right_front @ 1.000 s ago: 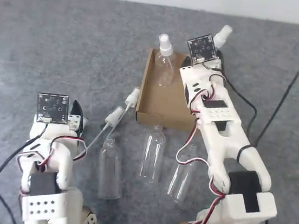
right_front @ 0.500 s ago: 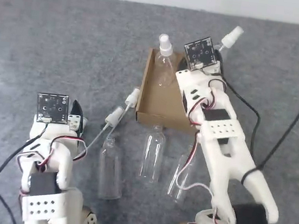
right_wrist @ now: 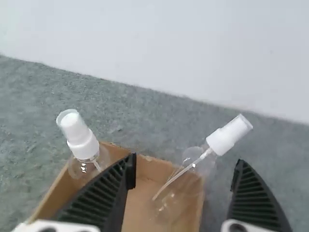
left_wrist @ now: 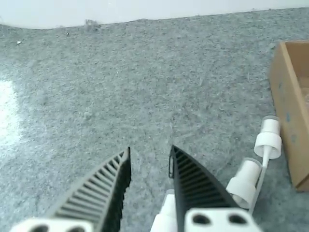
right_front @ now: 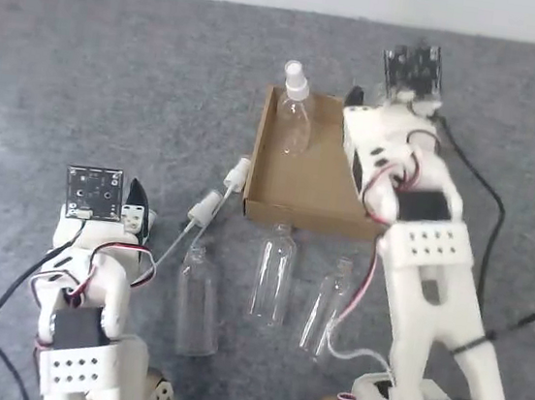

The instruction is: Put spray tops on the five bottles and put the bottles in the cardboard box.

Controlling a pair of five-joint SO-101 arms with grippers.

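Observation:
The cardboard box (right_front: pixel 309 181) lies at the back middle, and a capped bottle (right_front: pixel 294 117) rests in its left part. In the right wrist view a second capped bottle (right_wrist: pixel 193 169) leans in the box (right_wrist: pixel 145 193), its spray top (right_wrist: pixel 228 135) poking past the far wall. My right gripper (right_wrist: pixel 184 163) stands open, its jaws wide on either side of that bottle without touching it. Three uncapped bottles (right_front: pixel 199 294) (right_front: pixel 273 271) (right_front: pixel 325 307) lie in front of the box. Three loose spray tops (right_front: pixel 239 172) (right_front: pixel 205 207) lie left of it. My left gripper (left_wrist: pixel 149 154) hovers partly shut near them, holding nothing.
Grey carpet (right_front: pixel 117 74) covers the table up to a pale wall (right_wrist: pixel 169 43) at the back. The right arm (right_front: pixel 427 249) stretches over the box's right side. Cables trail beside both arm bases.
The right arm has swung right and stretched farther back over the box; its wrist now covers the second bottle's spray top in the high view. The left arm has not moved.

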